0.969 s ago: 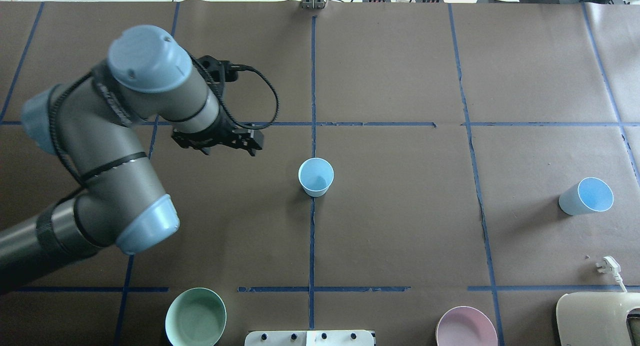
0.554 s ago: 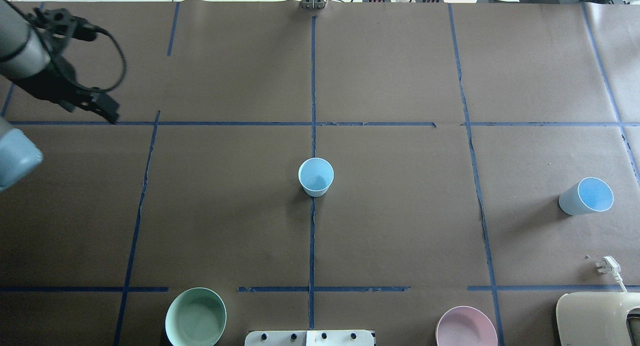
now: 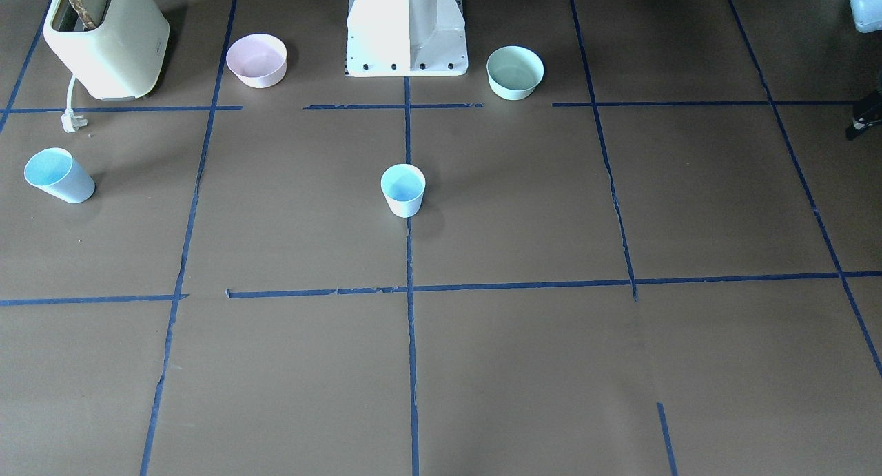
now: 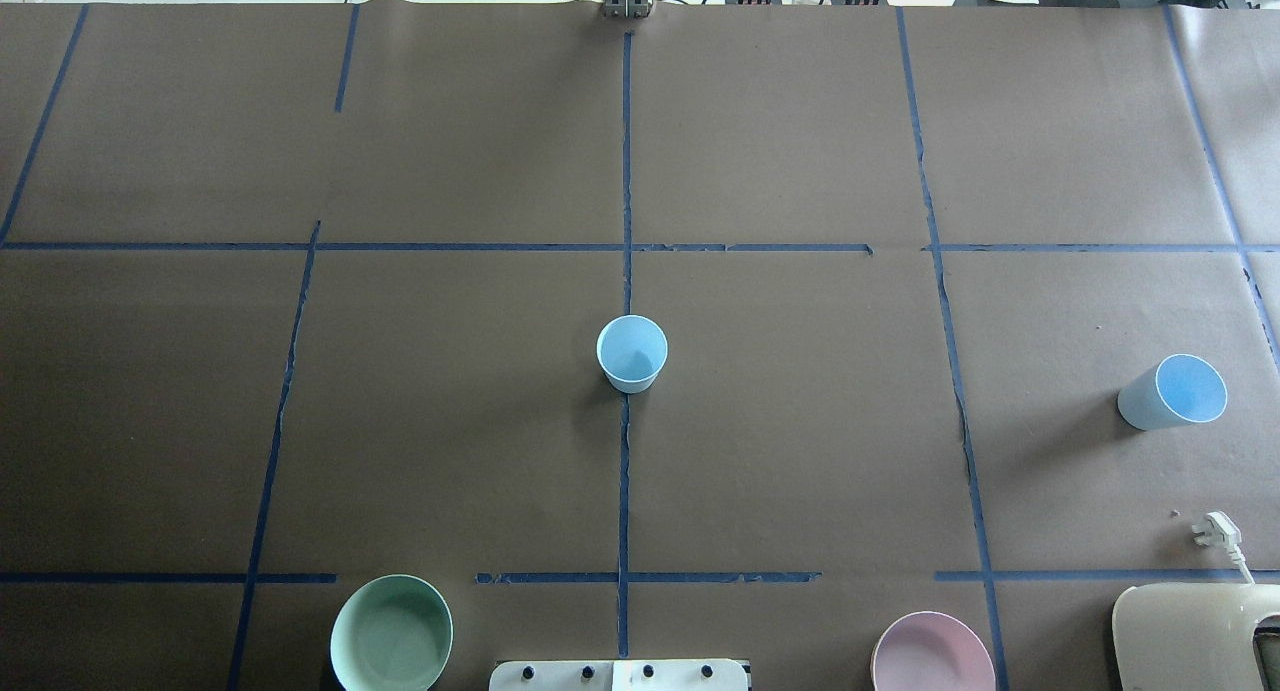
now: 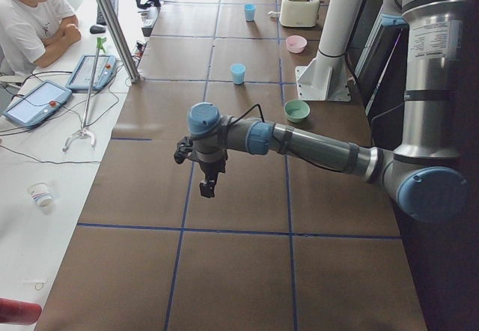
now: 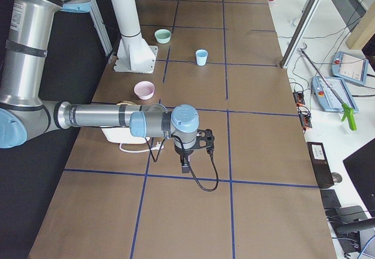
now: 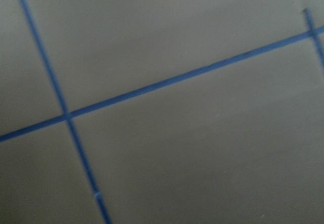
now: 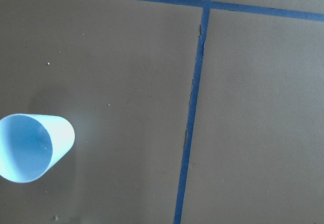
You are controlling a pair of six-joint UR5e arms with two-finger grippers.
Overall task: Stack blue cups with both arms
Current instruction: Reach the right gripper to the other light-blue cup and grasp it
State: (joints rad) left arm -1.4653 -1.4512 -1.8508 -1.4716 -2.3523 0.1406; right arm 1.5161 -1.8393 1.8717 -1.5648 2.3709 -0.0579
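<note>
One blue cup (image 4: 632, 353) stands upright at the table's middle, on the centre tape line; it also shows in the front view (image 3: 403, 190). The second blue cup (image 4: 1172, 392) stands far to the right, and shows at the lower left of the right wrist view (image 8: 30, 147). Neither arm shows in the overhead view. The left gripper (image 5: 208, 185) hangs over the table's left end, far from both cups. The right gripper (image 6: 185, 165) hangs over the right end. The left gripper is open; I cannot tell whether the right one is open or shut. Both wrist views show no fingers.
A mint-green bowl (image 4: 391, 633) and a pink bowl (image 4: 932, 653) sit near the robot's base (image 3: 406, 28). A cream toaster (image 4: 1195, 636) with its white plug (image 4: 1215, 528) stands at the near right corner. Blue tape lines cross the brown table cover.
The left arm has swung away to the left, from near the middle cup out of the overhead view. The cups and bowls have not moved.
</note>
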